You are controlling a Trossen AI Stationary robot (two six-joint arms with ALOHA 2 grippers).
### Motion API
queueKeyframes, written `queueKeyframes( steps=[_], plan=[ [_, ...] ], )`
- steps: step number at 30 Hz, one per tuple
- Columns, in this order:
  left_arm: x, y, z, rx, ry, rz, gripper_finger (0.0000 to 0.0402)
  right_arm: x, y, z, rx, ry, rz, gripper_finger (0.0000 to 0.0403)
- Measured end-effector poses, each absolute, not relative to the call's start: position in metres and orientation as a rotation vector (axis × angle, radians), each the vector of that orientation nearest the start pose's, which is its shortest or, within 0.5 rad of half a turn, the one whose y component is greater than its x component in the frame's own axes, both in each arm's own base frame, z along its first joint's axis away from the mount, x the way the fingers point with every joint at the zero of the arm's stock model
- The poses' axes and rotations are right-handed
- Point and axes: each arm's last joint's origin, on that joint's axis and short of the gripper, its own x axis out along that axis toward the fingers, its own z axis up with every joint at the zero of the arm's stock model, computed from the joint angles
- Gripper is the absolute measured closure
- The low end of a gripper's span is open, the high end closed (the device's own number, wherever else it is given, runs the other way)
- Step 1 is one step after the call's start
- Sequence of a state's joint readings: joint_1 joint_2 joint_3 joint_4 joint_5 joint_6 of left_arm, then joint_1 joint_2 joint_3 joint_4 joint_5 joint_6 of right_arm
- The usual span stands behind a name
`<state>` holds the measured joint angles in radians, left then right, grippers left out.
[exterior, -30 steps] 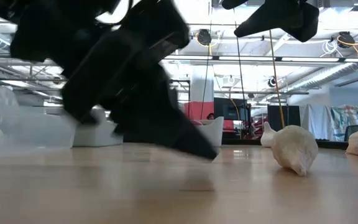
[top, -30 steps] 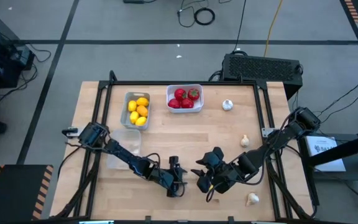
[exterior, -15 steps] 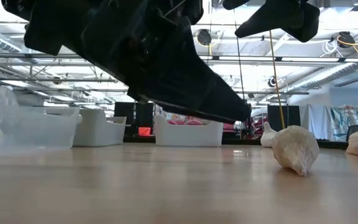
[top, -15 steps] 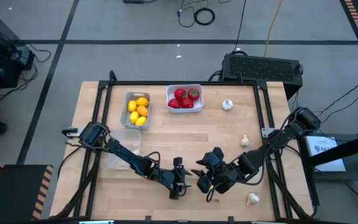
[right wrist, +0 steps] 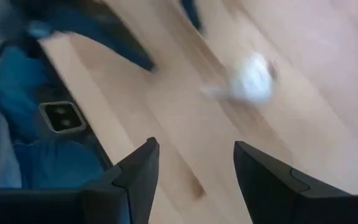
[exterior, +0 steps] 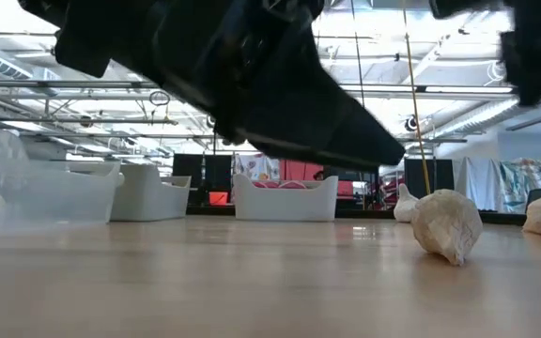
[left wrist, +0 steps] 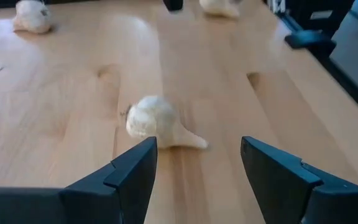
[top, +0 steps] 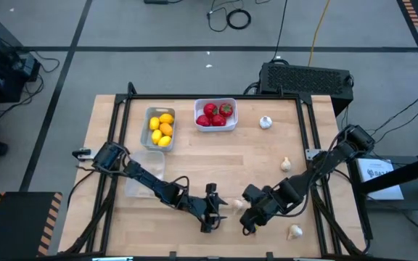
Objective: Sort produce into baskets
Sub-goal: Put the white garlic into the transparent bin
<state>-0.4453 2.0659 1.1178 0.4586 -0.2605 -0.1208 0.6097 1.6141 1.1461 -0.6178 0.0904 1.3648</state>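
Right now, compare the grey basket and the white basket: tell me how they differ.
The grey basket holds yellow and orange lemon-like fruits; the white basket holds red fruits with green tops. The grey basket stands nearer the table's left edge and runs lengthwise front to back; the white basket sits near the middle of the far edge, lying crosswise. Both are small, round-cornered trays with produce already sorted in.

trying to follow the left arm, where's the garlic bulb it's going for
In the high view the garlic bulb lies on the table's near-middle, between the open left hand and the right hand.
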Motion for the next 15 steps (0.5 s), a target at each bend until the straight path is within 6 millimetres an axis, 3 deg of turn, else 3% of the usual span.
queueKeyframes(
  steps=[4, 9, 15],
  plan=[
    [0.386, -0.172, 0.128, 0.043, 0.46, -0.148, 0.0162, 0.259, 0.183, 0.221, 0.85, 1.169, -0.364, 0.0207],
    [0.386, -0.171, 0.127, 0.04, 0.469, -0.165, 0.0162, 0.257, 0.178, 0.22, 0.766, 1.1, -0.446, 0.0212],
    [0.389, -0.165, 0.126, 0.041, 0.473, -0.151, 0.0162, 0.265, 0.183, 0.2, 0.716, 1.125, -0.461, 0.0256]
  ],
)
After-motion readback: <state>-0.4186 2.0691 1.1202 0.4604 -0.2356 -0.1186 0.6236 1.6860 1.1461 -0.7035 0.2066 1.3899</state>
